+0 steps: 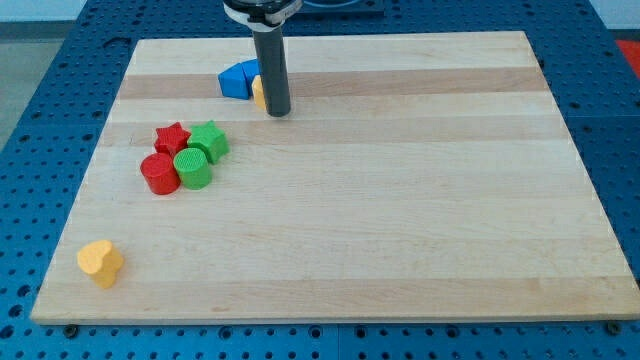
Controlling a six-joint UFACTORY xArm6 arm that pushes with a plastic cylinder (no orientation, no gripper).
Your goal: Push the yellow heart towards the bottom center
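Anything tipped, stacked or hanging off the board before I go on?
Nothing stands out. All blocks lie flat on the wooden board. The yellow heart sits alone near the view's bottom-left corner, well inside the edge. My tip is far off, by the blue blocks.

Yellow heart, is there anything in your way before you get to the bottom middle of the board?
No. The yellow heart sits near the view's bottom left, and nothing stands between it and the bottom center. My tip is far off, near the view's top.

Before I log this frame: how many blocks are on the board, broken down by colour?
Red: 2, red star and red cylinder
Green: 2, green block and green cylinder
Blue: 2, blue blocks side by side
Yellow: 2, yellow heart and yellow block mostly hidden behind my tip
Total: 8
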